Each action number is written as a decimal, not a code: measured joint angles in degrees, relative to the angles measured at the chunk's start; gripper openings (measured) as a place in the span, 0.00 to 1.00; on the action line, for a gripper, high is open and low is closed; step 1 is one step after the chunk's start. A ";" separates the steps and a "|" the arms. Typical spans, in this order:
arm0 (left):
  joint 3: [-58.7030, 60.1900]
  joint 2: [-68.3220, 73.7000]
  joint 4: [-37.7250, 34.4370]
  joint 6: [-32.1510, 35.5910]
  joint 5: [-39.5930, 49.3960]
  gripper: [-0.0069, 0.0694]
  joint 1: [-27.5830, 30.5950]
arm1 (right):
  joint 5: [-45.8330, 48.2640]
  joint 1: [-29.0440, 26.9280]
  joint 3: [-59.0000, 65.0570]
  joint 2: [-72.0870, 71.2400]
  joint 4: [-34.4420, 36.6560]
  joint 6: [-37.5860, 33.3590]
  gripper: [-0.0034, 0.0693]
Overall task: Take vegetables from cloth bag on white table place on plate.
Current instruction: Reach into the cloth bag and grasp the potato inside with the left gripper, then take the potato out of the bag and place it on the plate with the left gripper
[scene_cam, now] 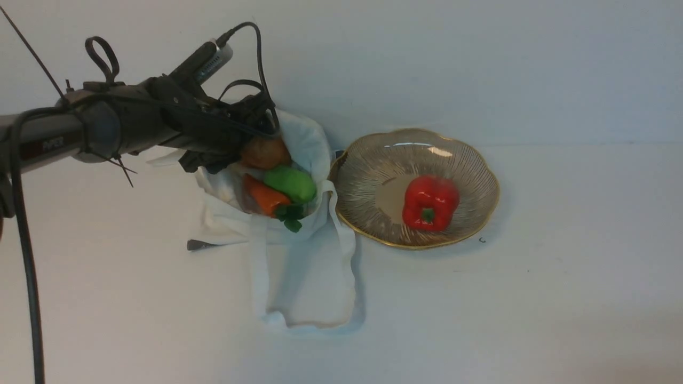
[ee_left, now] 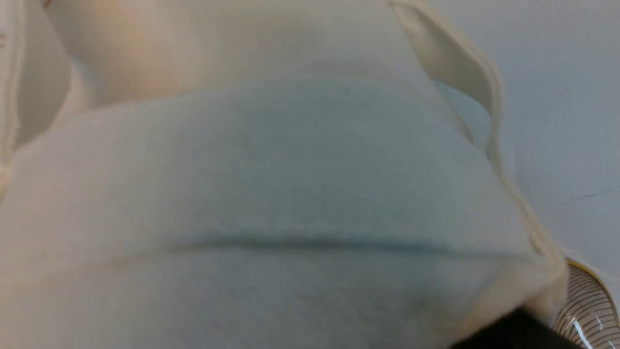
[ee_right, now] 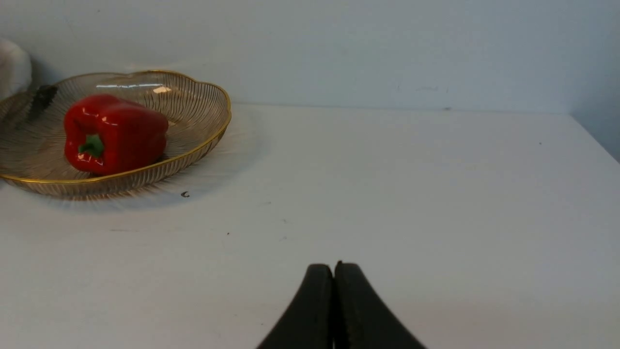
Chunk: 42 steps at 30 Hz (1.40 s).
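Note:
The cloth bag (scene_cam: 307, 266) lies on the white table (scene_cam: 533, 309), its mouth held up and open. In it I see a brown potato (scene_cam: 265, 153), a smooth green vegetable (scene_cam: 291, 183) and an orange carrot (scene_cam: 264, 196) with green leaves; a second potato is hidden. My left gripper (scene_cam: 251, 130) is at the bag's upper rim beside the potato, still wide open but closing. The cloth (ee_left: 290, 194) fills the left wrist view. The plate (scene_cam: 373, 160) sits just right of the bag. My right gripper (ee_right: 334, 265) is shut and empty, out of the front view.
A red bell pepper (scene_cam: 430, 201) lies on the plate, and shows in the right wrist view (ee_right: 116, 133). A small grey metal tip (scene_cam: 200, 245) pokes out under the bag's left side. The wall runs close behind bag and plate. The table's right edge shows far right.

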 joint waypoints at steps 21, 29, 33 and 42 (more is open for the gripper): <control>-0.36 -15.23 1.33 17.96 31.73 0.46 2.03 | 0.00 0.00 0.00 0.00 0.00 0.00 0.03; -11.64 -13.86 -1.14 26.28 40.51 0.46 -4.98 | 0.00 0.00 0.00 0.00 0.00 0.00 0.03; -20.57 -7.05 5.20 30.28 40.48 0.46 -11.62 | 0.00 0.00 0.00 0.00 0.00 0.00 0.03; -29.66 6.06 29.30 19.13 38.17 0.46 -20.56 | 0.00 0.00 0.00 0.00 0.00 0.00 0.03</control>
